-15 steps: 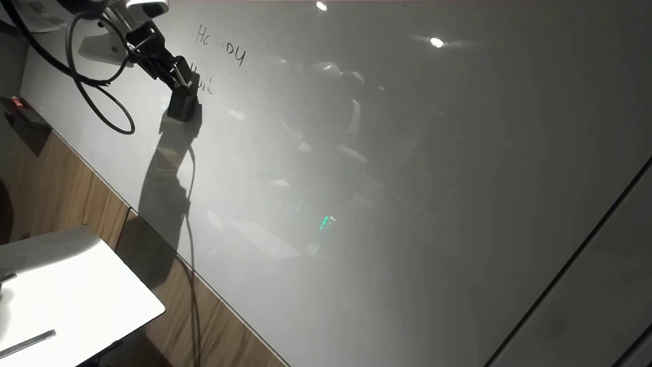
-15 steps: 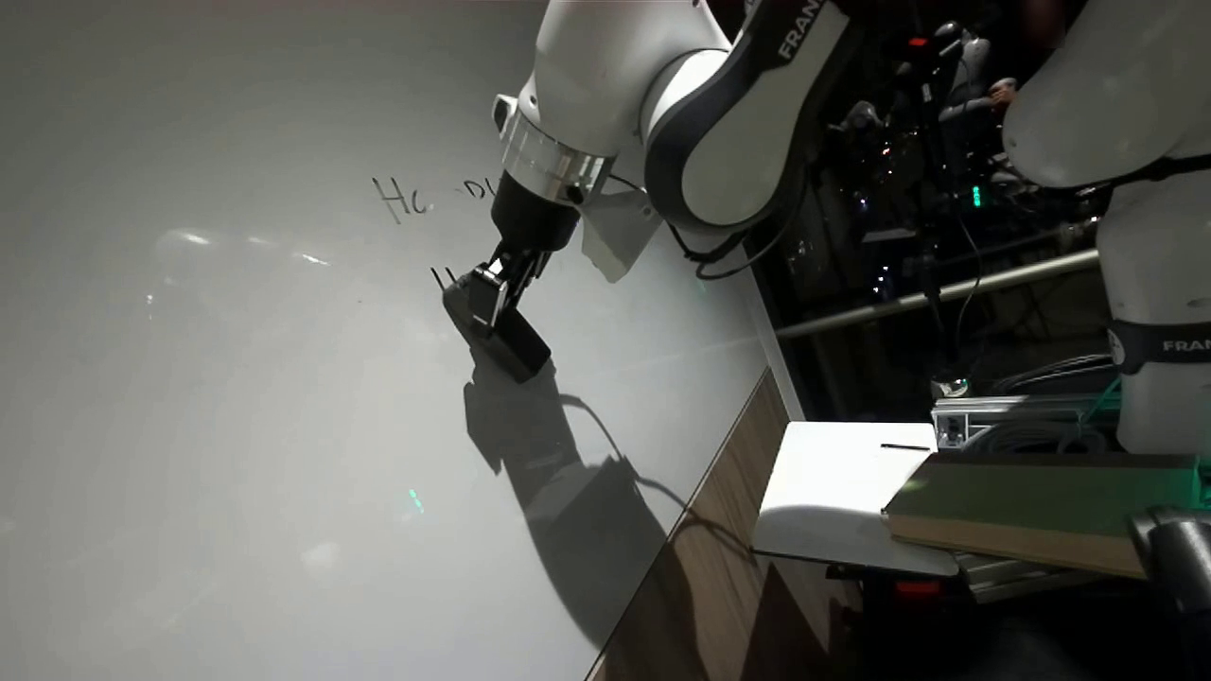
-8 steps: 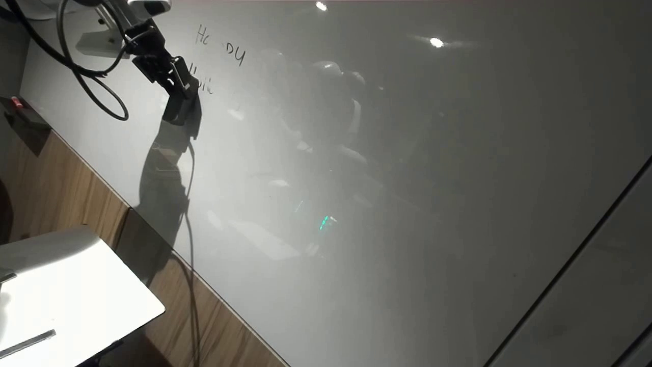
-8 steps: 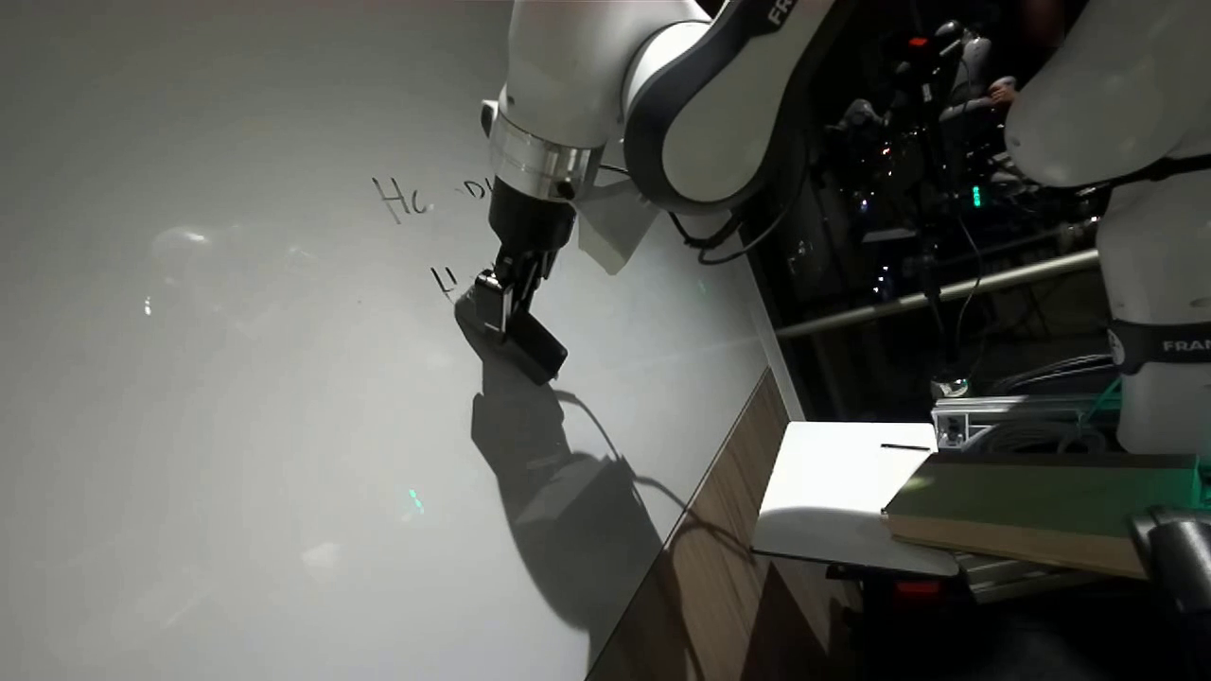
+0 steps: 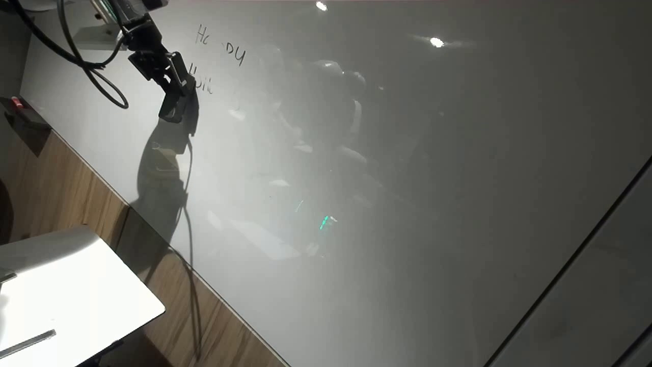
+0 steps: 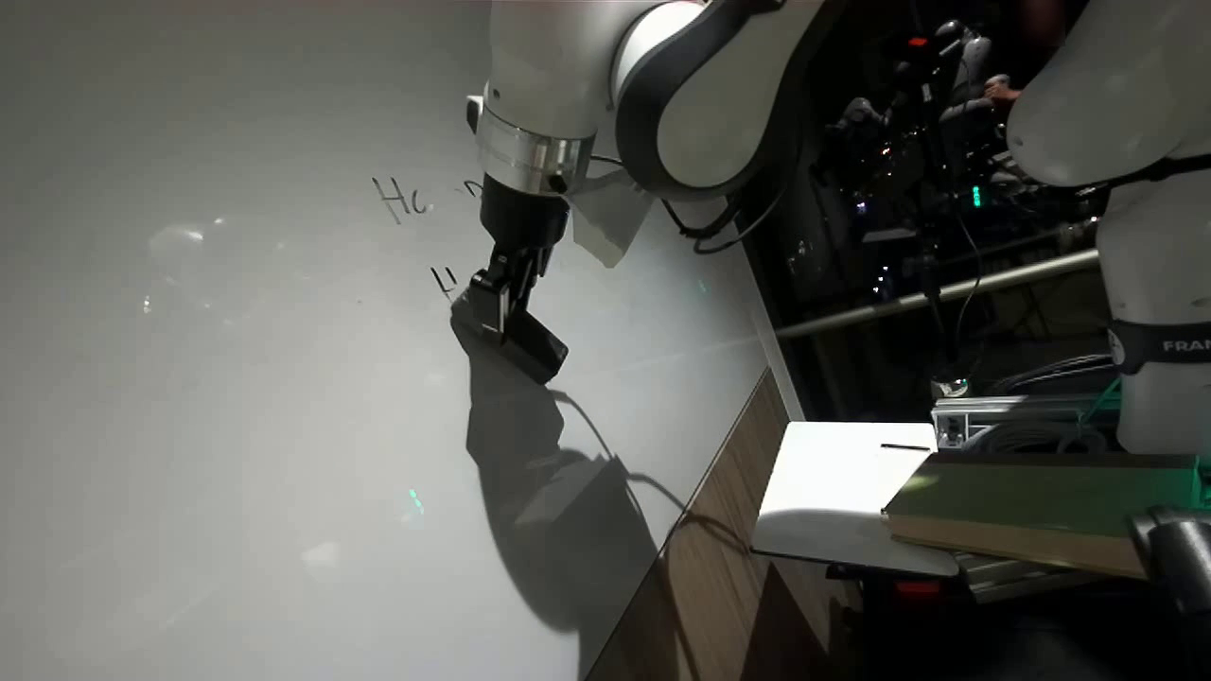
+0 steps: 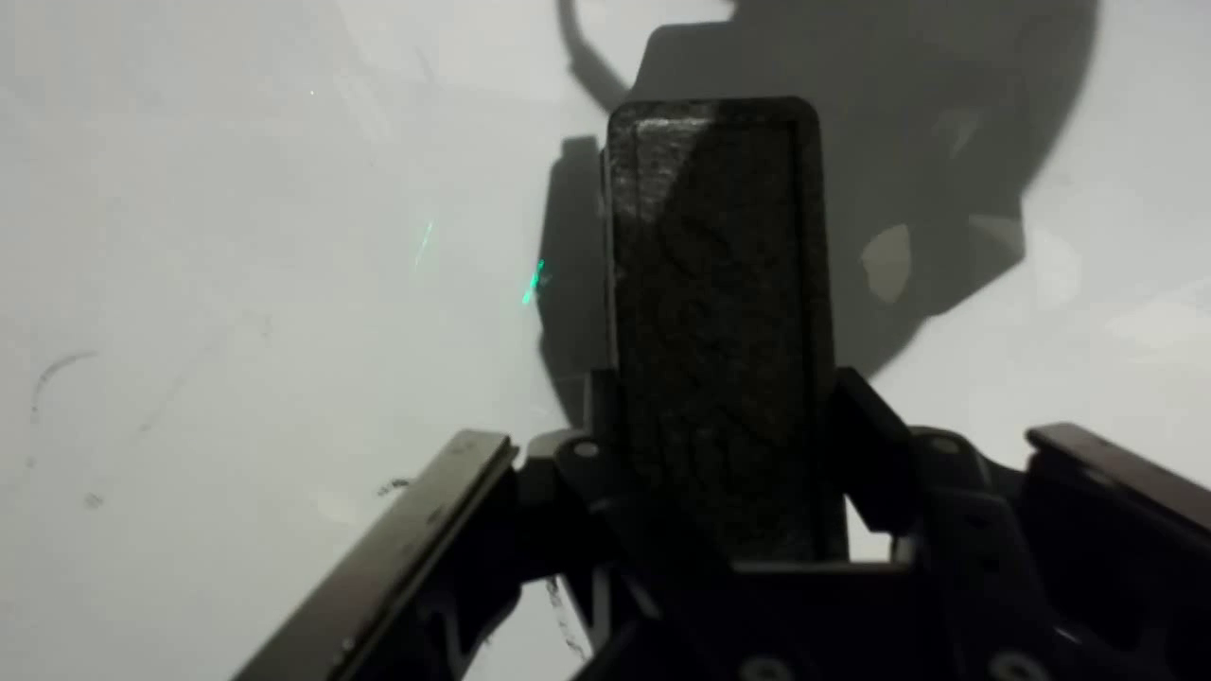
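Over the last second the white-and-grey robot arm (image 6: 714, 142) has shifted slightly, hiding more of the upper row of black handwritten letters (image 6: 388, 197) in an exterior view, while the black rectangular block (image 7: 719, 284) it carries has slid a little off the lower row of pen strokes (image 6: 443, 280), baring more of them. The block looks to me like an eraser. The claw (image 7: 727, 426) is closed snugly on its two long sides, and the free end sticks out well past the grip. It sits over the large glossy white board (image 5: 407, 280), just beside those strokes; whether its face lies flat there, I can't tell from where I stand.

To handle it well, I'd say, keep that face square to the board, press lightly and evenly, and move smoothly so the long free end doesn't twist.

Around it, the arm's broad dark shadow (image 5: 160, 188) falls over the board and makes the surface there hard to judge. A looped black cable (image 5: 81, 62) hangs near the claw and could snag. Below the board runs brown wood-grain panelling (image 5: 219, 331), with a flat white round-cornered panel (image 5: 86, 290) jutting in front, a slim dark bar (image 5: 28, 344) lying on it. Off to one side, a small red object (image 5: 17, 102) rests on a dark ledge (image 5: 30, 117).
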`<action>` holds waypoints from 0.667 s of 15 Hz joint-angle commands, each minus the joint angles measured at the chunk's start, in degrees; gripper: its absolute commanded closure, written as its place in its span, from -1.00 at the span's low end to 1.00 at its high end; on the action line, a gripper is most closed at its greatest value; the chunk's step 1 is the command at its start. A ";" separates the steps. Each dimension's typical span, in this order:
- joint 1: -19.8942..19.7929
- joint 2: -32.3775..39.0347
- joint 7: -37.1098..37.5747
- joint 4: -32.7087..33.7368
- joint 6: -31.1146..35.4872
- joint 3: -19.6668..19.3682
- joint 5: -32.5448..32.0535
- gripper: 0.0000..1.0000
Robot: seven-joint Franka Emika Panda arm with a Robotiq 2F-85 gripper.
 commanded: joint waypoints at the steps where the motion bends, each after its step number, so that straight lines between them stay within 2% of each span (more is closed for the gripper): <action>1: 1.47 0.30 0.48 4.63 -4.42 -1.69 -1.60 0.41; 6: 0.92 0.60 0.74 10.30 -7.81 -3.08 -4.37 0.41; 10: 0.78 1.07 0.52 13.55 -10.79 -5.63 -7.01 0.41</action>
